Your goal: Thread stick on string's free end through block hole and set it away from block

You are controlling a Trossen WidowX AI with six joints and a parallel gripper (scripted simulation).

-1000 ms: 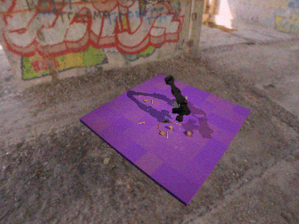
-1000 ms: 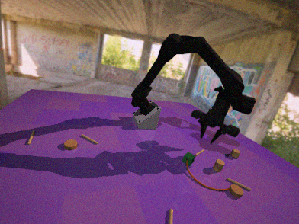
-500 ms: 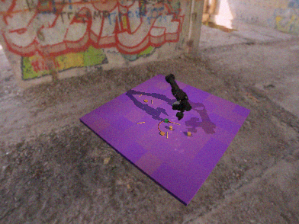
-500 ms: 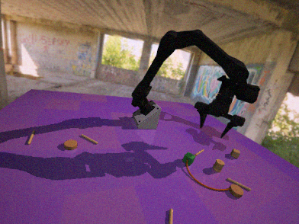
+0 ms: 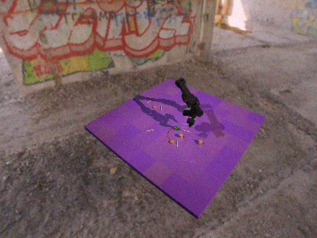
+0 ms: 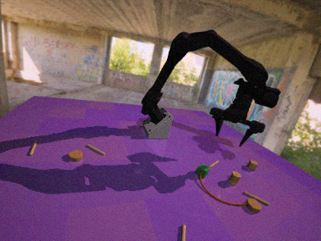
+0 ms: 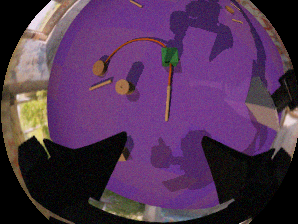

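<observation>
The green block [image 5: 176,128] [image 6: 202,170] [image 7: 170,56] stands on the purple table. The orange string [image 6: 217,197] [image 7: 142,39] curves from the round wooden button [image 5: 171,142] [image 6: 253,205] [image 7: 99,68] to one side of the block. A short piece of string shows on the block's other side, so it passes through. The stick [image 6: 214,164] [image 7: 167,102] on its end lies on the table, pointing away from the block. My gripper [image 6: 229,140] [image 7: 165,138] is wide open and empty, above the table beyond the stick's free end, touching nothing.
A wooden cylinder [image 6: 234,178] [image 7: 123,87], another small wooden cylinder [image 5: 200,142] [image 6: 252,165] and a loose stick [image 6: 256,198] [image 7: 101,84] are near the string. Another button [image 6: 75,156] and loose sticks [image 6: 33,147] [image 6: 95,149] [image 6: 183,234] lie farther off. The arm's base [image 6: 160,128] stands behind.
</observation>
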